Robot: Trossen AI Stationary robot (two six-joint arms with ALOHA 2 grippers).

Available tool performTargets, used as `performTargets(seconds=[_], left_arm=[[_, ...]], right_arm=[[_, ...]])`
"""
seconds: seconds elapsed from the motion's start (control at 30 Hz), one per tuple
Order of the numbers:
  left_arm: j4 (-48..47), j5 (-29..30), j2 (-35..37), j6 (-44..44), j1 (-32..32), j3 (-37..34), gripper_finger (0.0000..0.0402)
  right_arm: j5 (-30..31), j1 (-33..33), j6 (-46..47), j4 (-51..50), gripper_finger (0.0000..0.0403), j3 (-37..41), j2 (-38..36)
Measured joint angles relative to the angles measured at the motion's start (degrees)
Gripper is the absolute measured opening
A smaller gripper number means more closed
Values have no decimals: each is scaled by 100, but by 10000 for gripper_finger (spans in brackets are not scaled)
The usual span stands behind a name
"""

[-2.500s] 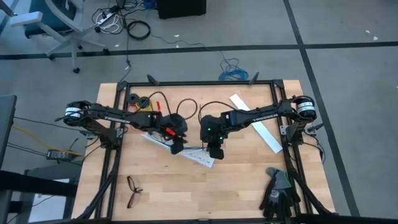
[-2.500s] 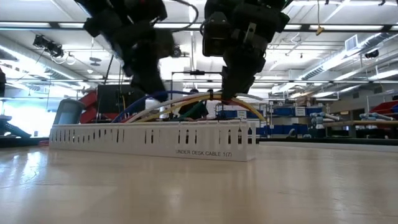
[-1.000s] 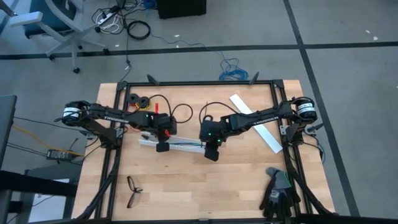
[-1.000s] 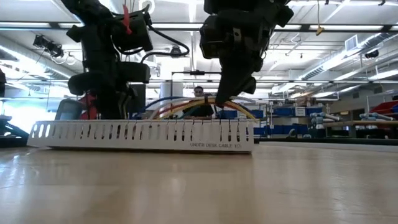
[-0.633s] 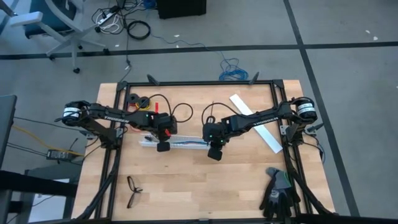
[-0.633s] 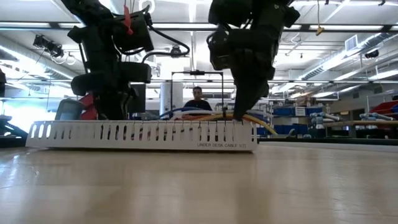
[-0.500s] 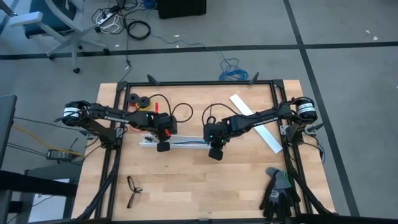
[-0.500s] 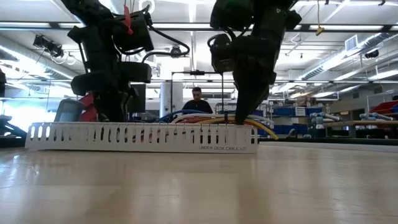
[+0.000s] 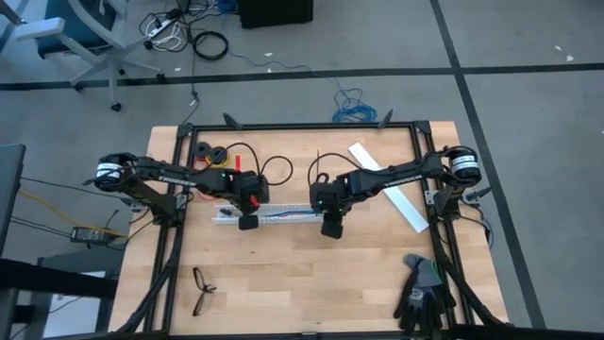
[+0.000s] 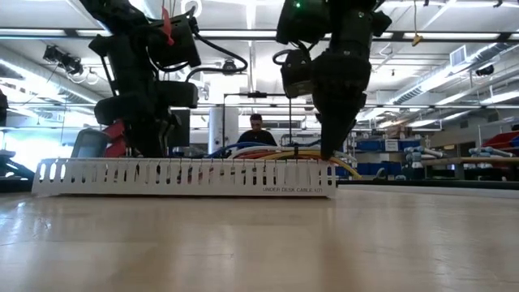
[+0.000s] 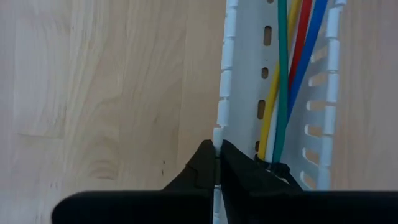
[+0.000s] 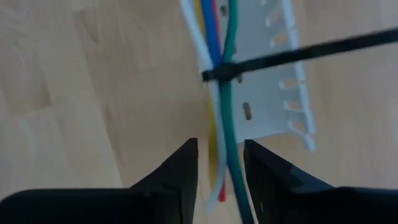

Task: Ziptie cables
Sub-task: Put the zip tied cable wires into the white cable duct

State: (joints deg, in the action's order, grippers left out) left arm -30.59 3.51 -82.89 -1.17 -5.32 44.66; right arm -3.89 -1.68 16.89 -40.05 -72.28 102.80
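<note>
White plastic, the slotted tray is laid left to right across the middle of the table, and the cables are seen lying along it, their long axis matching the tray's. The tray's long side wall is pinched by the closed left gripper. The right gripper is held over the tray's right end with its fingers parted, the cable ends running out between them and nothing gripped; it is the nearer arm to the ziptie. The coming move is judged to turn on that ziptie: it is cinched around the bundle just ahead of the right fingers, its tail sticking out crosswise. The right wrist view shows the ziptie; the low view shows the cables barely above the tray's rim.
</note>
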Motion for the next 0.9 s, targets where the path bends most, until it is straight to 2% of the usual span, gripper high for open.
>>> performTargets(seconds=[0.13,0.33,0.43,0.67,0.8,0.9], left_arm=[[22,-118,0,-7,-3,0,15],[69,-193,-4,-33,-2,0,15],[68,-193,-4,-36,-2,0,15],[72,-219,-4,-56,0,0,15],[83,-219,-4,-57,0,0,15],[90,-217,-4,-59,2,0,15]], right_arm=[[224,40,-2,-166,116,-69,-9],[1001,25,231,-715,111,-69,-9],[1168,-41,255,-918,111,-69,-57],[1295,-73,324,-891,111,-69,-316],[804,-70,498,-860,111,-69,-279],[774,-170,450,-795,111,-69,-270]])
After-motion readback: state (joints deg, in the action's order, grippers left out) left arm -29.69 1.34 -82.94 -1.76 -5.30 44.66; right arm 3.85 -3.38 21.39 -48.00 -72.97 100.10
